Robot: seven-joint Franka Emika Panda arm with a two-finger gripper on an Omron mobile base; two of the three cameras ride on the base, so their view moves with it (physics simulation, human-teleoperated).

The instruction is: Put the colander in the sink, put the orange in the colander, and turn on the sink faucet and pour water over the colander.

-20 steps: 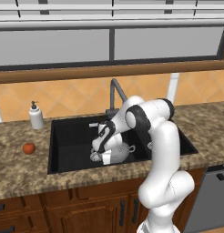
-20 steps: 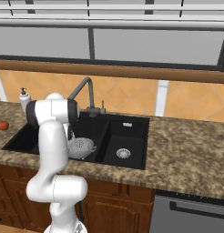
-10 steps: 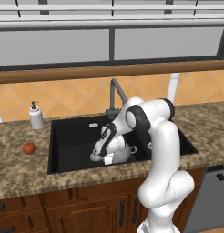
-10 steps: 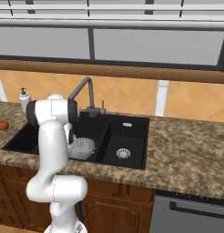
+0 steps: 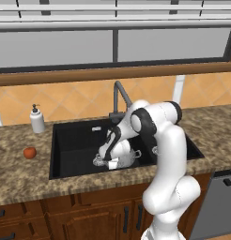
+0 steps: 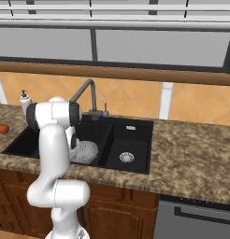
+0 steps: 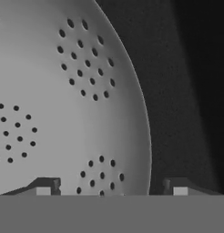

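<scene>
Where arm blocks: colander (image 5: 124,152) half hidden

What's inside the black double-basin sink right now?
The pale grey perforated metal colander sits in the wider basin of the black double-basin sink, with the gripper at its rim. A round silver drain shows in the narrower basin. The arm and colander hide part of the wider basin's floor.

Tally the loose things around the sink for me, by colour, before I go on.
Pale grey: 1, the colander, in the wider basin of the sink at the tool.
Reddish-orange: 1, the orange, on the counter left of the sink.
White: 1, the soap dispenser, behind the orange.
Total: 3.
</scene>
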